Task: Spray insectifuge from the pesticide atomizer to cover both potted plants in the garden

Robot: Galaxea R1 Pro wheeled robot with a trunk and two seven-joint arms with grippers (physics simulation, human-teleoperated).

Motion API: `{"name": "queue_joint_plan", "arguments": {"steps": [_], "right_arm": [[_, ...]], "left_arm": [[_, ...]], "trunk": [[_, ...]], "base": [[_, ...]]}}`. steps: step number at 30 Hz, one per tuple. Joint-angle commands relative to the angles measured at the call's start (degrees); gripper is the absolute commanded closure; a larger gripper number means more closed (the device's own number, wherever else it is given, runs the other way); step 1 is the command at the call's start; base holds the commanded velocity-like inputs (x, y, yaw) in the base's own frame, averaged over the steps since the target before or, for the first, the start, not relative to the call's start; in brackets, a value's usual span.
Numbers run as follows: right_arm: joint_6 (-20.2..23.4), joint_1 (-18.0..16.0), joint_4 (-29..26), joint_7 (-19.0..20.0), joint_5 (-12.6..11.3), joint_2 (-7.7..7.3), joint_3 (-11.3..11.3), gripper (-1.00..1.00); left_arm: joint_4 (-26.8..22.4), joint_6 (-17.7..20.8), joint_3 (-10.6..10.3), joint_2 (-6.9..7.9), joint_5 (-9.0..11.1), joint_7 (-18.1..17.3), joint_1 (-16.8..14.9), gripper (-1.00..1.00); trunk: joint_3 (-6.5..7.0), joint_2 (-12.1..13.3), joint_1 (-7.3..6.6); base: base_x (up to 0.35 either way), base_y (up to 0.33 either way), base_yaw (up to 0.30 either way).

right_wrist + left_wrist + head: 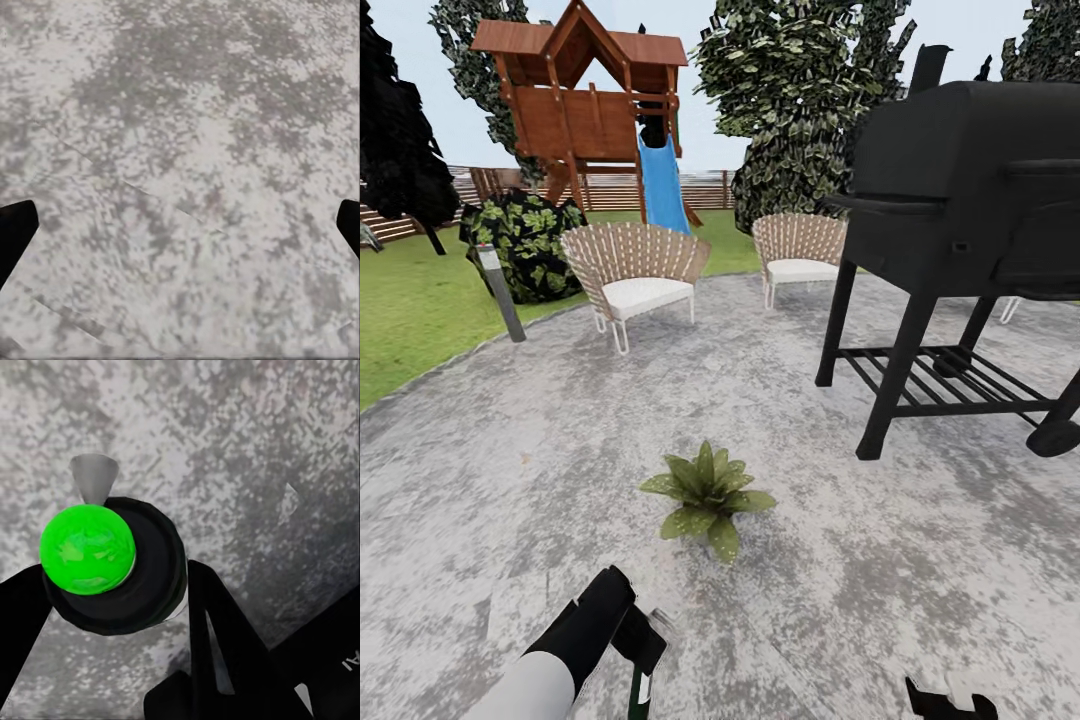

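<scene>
Head view, from left to right: a green lawn [410, 320] borders the round mottled grey stone patio [540, 450], with a short grey post light [502, 294] and a dark-leaved shrub [525, 245] at the edge. Behind them stands a brown wooden playhouse with a blue slide [660, 185]. Two wicker chairs with white cushions [632, 275] [797, 255] sit on the far side of the patio, and a large black grill on a legged frame [960, 230] stands at the right. One small potted plant, a rosette of broad pointed green leaves [707, 493], stands near the middle of the patio, well apart from the grill. At the lower left, the left gripper [643, 640] on its black and white arm holds the slim dark-green pesticide atomizer with a white patch [639, 690], near the plant but not touching it. Left wrist view shows the black fingers [217, 637] closed against the bottle's dark round body, its bright green top [87, 550] and pale nozzle [94, 476] over bare stone. Right gripper [950, 703] sits at the lower right edge; right wrist view shows its two dark fingertips [15, 229] spread wide, holding nothing, over the patio.
</scene>
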Motion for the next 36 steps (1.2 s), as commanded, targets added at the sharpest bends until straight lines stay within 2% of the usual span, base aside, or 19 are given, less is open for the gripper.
{"name": "queue_joint_plan", "arguments": {"steps": [1, 4, 7, 8, 10, 11, 12, 13, 14, 15, 16, 18, 20, 24, 27, 30, 36], "right_arm": [[-0.23, -0.04, 0.02, 0.38, 0.27, 0.02, -0.5, -1.0], [-0.18, -0.04, 0.03, 0.38, 0.53, -0.19, -0.5, -1.0], [-0.13, -0.04, 0.03, 0.54, 2.66, -0.23, -0.12, -1.0], [-0.13, -0.04, -0.02, 0.64, 4.0, -0.22, 0.42, -1.0], [-0.17, -0.04, -0.4, 0.76, 8.58, -0.26, 3.33, -1.0], [-0.19, -0.04, -1.63, 0.85, 11.27, -0.31, 5.15, -1.0], [-0.2, -0.04, -3.06, 1.14, 12.76, -0.31, 6.09, -1.0], [-0.2, -0.01, -5.73, 2.57, 14.38, -0.31, 7.1, -1.0], [-0.21, -0.02, -7.58, 4.52, 15.04, -0.28, 7.5, -1.0], [-0.17, 0.0, -10.14, 8.94, 15.64, -0.22, 7.84, -1.0], [-0.15, 0.02, -11.74, 12.46, 15.9, -0.19, 7.97, -1.0], [-0.1, 0.01, -15.96, 22.64, 16.24, -0.15, 8.16, -1.0], [-0.12, -0.65, -15.45, 22.44, 15.88, 0.51, 8.15, -1.0], [-0.12, -1.05, -15.19, 21.45, 15.8, 1.7, 6.88, -1.0], [-0.18, -1.23, -15.08, 21.22, 16.03, 2.67, 6.8, -1.0], [-0.2, -1.26, -15.14, 21.25, 16.14, 3.65, 6.99, -1.0], [-0.28, -1.36, -15.52, 22.42, 16.18, 4.43, 8.28, -1.0]], "left_arm": [[-0.09, 0.0, -0.04, -0.01, -0.42, -0.47, -0.01, 1.0], [-0.06, -0.85, -0.42, -0.02, -0.39, -0.53, -0.01, 1.0], [0.2, -6.46, -0.58, -0.02, -0.64, -0.73, -0.01, 1.0], [0.33, -8.18, -0.59, 0.01, -0.77, -0.82, -0.06, 1.0], [0.55, -11.72, -0.63, 0.22, -0.96, -1.0, -0.19, 1.0], [0.64, -13.49, -0.67, 0.78, -0.95, -1.09, -0.19, 1.0], [0.69, -14.69, -0.7, 1.27, -0.93, -1.12, -0.19, 1.0], [0.78, -16.53, -0.74, 1.89, -0.92, -1.16, -0.17, 1.0], [0.83, -17.7, -0.76, 2.18, -0.92, -1.26, -0.15, 1.0], [0.89, -19.15, -0.8, 2.53, -0.93, -1.59, -0.08, 1.0], [0.91, -19.89, -0.86, 2.8, -1.0, -2.0, -0.06, 1.0], [0.94, -21.17, -2.14, 3.85, -1.72, -3.94, -0.02, 1.0], [0.85, -21.14, -2.78, 3.52, -1.95, -4.22, 0.51, 1.0], [-0.43, -19.87, -2.63, 3.32, -2.7, -4.28, 0.51, 1.0], [-0.47, -18.93, -2.75, 3.43, -2.89, -4.33, 0.66, 1.0], [-0.42, -19.84, -2.8, 3.62, -2.92, -4.37, 0.68, 1.0], [-0.14, -21.79, -2.89, 3.78, -3.01, -4.42, 0.69, 1.0]], "trunk": [[-0.05, -0.02, -0.01], [-0.05, -0.02, -0.01], [-0.05, -0.02, -0.01], [-0.05, -0.02, -0.01], [-0.05, -0.02, -0.01], [-0.05, -0.02, -0.01], [-0.05, -0.02, -0.01], [-0.05, -0.02, -0.01], [-0.05, -0.02, -0.01], [-0.05, -0.02, -0.01], [-0.05, -0.02, -0.01], [-0.05, -0.02, -0.01], [-0.05, -0.02, -0.01], [-0.05, -0.02, -0.01], [-0.05, -0.02, -0.01], [-0.05, -0.02, -0.01], [-0.05, -0.02, -0.01]], "base": [[-0.003, 0.277, -0.003], [-0.001, 0.125, -0.001], [0.0, 0.025, 0.0], [0.0, 0.008, 0.0], [0.0, 0.004, 0.0], [0.0, 0.001, 0.0], [0.0, 0.0, 0.0], [0.0, 0.0, 0.0], [0.0, 0.0, 0.0], [0.0, 0.0, 0.0], [0.0, 0.0, 0.0], [0.0, 0.0, 0.0], [0.0, 0.0, 0.0], [0.0, 0.0, 0.0], [0.0, 0.0, 0.0], [0.0, 0.0, 0.0], [0.0, 0.0, 0.0]]}}
